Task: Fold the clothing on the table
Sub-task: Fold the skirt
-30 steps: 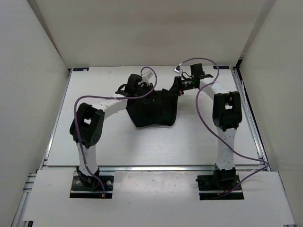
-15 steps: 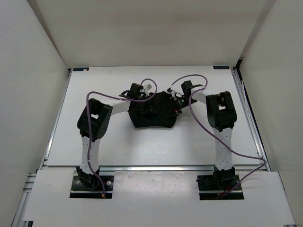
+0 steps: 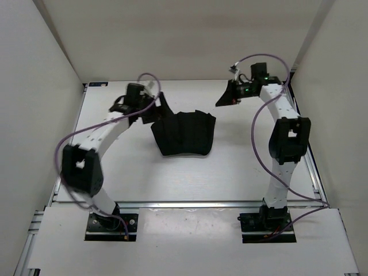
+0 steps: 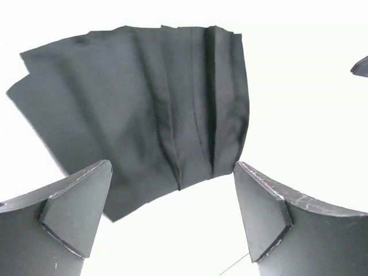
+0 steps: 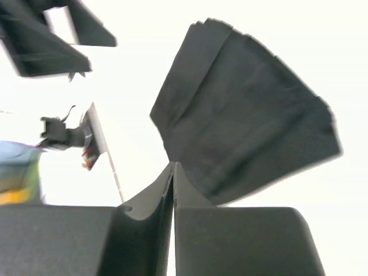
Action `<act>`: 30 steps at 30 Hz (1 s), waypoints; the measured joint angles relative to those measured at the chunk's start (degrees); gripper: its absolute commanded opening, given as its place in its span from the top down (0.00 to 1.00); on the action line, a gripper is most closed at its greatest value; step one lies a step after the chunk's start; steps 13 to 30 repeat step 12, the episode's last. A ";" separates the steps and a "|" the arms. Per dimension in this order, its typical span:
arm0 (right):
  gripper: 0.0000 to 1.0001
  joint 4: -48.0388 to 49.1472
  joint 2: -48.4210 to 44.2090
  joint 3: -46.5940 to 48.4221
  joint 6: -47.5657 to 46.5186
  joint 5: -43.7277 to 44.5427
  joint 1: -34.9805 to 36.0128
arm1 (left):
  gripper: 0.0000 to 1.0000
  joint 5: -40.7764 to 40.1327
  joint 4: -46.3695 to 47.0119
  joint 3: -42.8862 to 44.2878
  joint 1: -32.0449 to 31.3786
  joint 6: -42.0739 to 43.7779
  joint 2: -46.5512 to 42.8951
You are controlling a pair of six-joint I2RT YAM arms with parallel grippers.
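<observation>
Black pleated fabric garment (image 3: 184, 133): compact on white table (image 3: 115, 167). Left gripper (image 3: 154, 110): spread, empty. Right gripper (image 5: 173, 172): pinched together, empty. Square your fold's uneven far edge.

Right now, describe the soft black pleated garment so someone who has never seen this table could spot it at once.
Find the large flat white table with silver rails and look at its middle. The soft black pleated clothing lies flat there, between the left gripper and the right gripper. Unlike those hard black tools, it is limp fabric with parallel rib lines.
</observation>
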 measured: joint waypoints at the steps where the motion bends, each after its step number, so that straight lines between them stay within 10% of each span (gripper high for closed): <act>1: 0.98 -0.59 -1.55 1.40 -0.63 0.57 -1.42 | 0.01 -0.81 -0.59 -1.70 1.70 -0.48 -4.63; 4: 0.77 -2.97 -5.40 4.46 -2.40 4.57 -3.34 | 0.01 -2.19 -2.27 -8.15 7.93 -1.20 -18.88; 8: 0.01 -5.95 -6.73 5.27 -2.36 10.58 -2.21 | 0.01 -4.00 -8.39 -14.71 16.06 1.64 -32.98; 30: 0.01 -6.62 -9.14 -1.86 -2.23 17.68 -0.35 | 0.01 -4.94 -16.70 -18.45 18.62 6.78 -38.80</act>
